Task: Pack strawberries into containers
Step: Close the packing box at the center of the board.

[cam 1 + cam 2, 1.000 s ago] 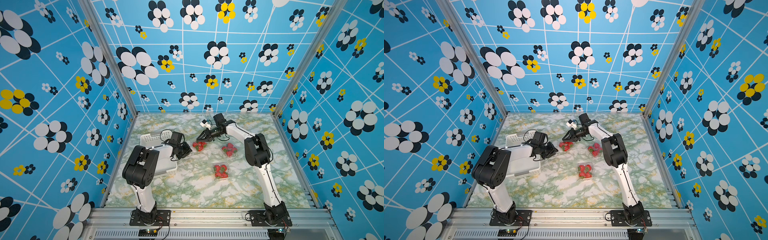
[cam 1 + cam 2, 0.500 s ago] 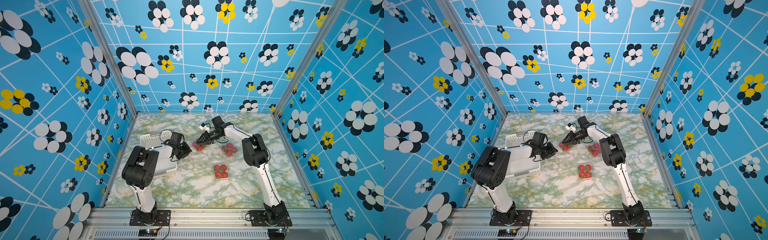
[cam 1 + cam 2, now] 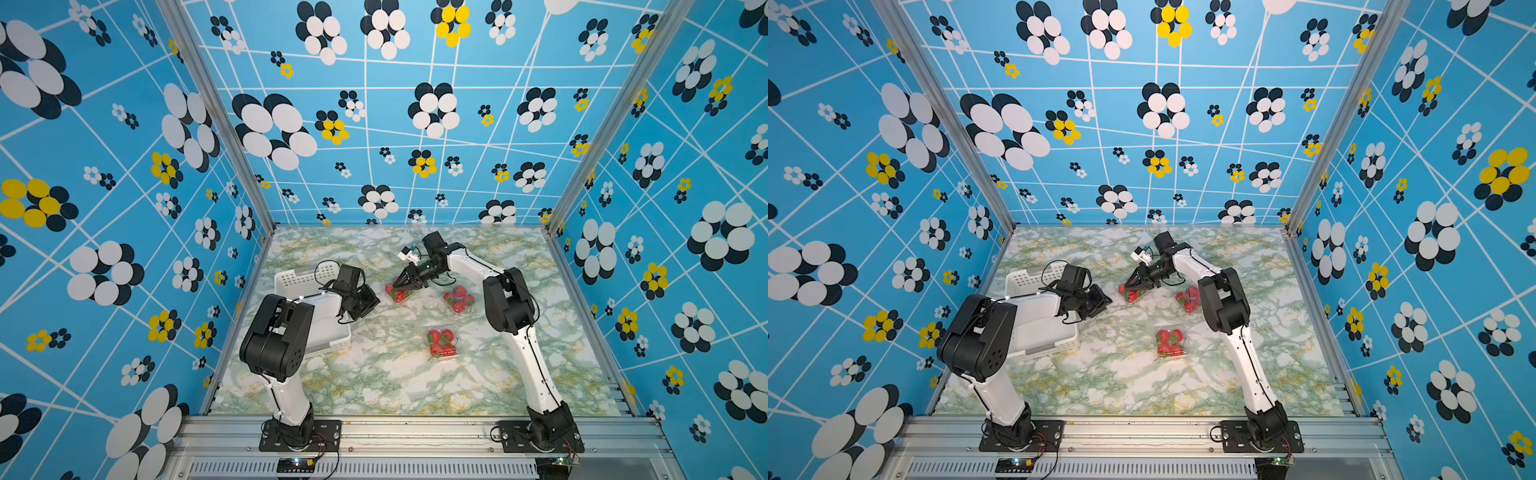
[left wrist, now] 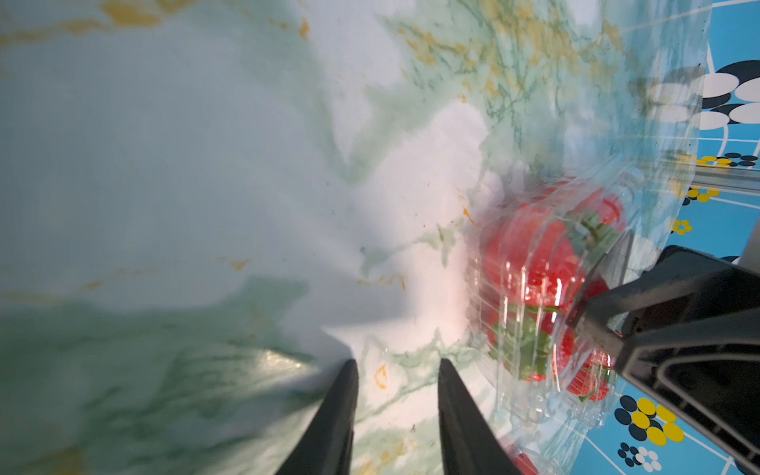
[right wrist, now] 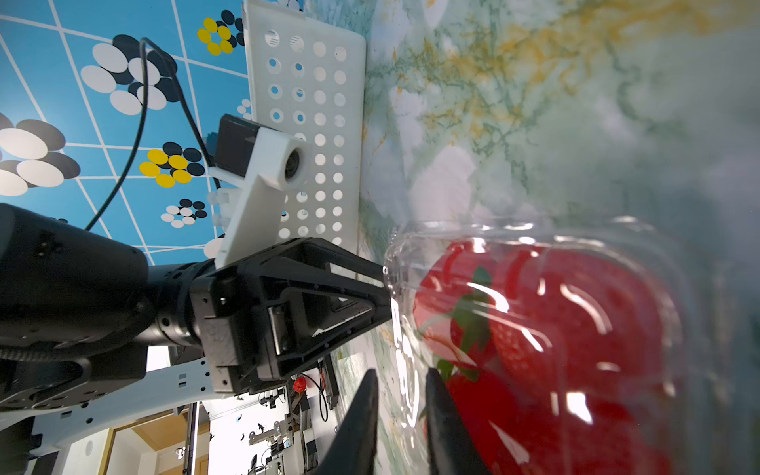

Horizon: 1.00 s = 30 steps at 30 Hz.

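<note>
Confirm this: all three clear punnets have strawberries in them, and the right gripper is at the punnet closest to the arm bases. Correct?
Wrong punnet. All three do hold strawberries, but the right gripper is at the punnet nearest the white basket, not the front punnet, which sits untouched. The white basket lies just beyond the left arm. Both top views show it.

Top views: high above the front edge of the table (image 3: 374,386), looking down; whole scene shared.
Left wrist: near, facing one container (image 4: 530,267).
Right wrist: nearer, same container (image 5: 575,312).
</note>
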Each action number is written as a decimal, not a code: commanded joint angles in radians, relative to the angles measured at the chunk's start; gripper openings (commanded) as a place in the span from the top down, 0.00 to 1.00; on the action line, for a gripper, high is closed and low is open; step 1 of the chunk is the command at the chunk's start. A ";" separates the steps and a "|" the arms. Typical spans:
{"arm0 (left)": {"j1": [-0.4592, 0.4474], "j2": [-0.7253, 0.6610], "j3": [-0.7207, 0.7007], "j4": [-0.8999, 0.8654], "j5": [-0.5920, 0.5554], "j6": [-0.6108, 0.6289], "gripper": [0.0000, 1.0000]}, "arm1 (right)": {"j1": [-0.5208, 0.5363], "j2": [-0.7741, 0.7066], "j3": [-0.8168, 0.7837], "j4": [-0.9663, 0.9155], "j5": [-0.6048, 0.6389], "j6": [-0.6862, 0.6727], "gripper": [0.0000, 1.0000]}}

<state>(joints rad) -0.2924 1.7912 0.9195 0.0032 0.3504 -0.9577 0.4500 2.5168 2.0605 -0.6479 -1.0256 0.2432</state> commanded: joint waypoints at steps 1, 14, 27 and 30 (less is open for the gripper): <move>0.010 -0.021 -0.029 0.071 -0.001 -0.006 0.64 | 0.009 0.030 -0.002 -0.059 0.089 -0.024 0.77; 0.006 0.010 -0.065 0.295 0.059 -0.077 0.58 | 0.009 0.023 -0.001 -0.059 0.088 -0.024 0.77; 0.021 0.083 -0.110 0.527 0.075 -0.148 0.52 | 0.008 0.022 -0.003 -0.058 0.085 -0.024 0.77; 0.021 0.091 -0.120 0.596 0.083 -0.169 0.53 | 0.009 0.023 -0.003 -0.055 0.086 -0.021 0.77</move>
<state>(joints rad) -0.2806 1.8610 0.8188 0.4938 0.4156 -1.1007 0.4515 2.5168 2.0617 -0.6479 -1.0222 0.2436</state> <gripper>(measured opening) 0.468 0.232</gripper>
